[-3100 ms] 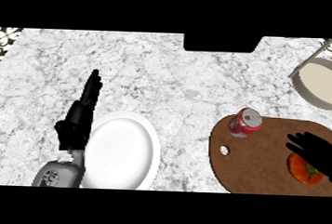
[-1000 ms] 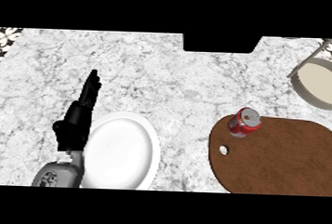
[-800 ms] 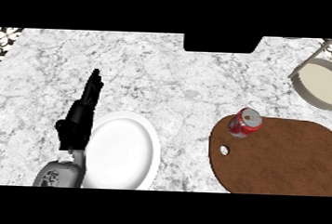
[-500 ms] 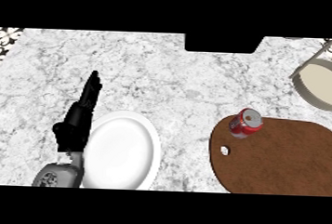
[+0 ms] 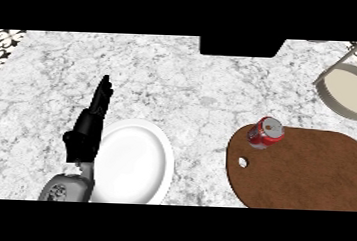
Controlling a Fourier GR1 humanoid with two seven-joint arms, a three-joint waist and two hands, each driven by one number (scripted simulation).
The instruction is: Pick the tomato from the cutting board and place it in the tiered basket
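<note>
Left hand just rests by the white plate, fingers straight, holding nothing. Right hand's out of sight, so can't tell its grip. No tomato on the cutting board, only a red can. Tiered basket shows none either, so probably mid-carry.
</note>
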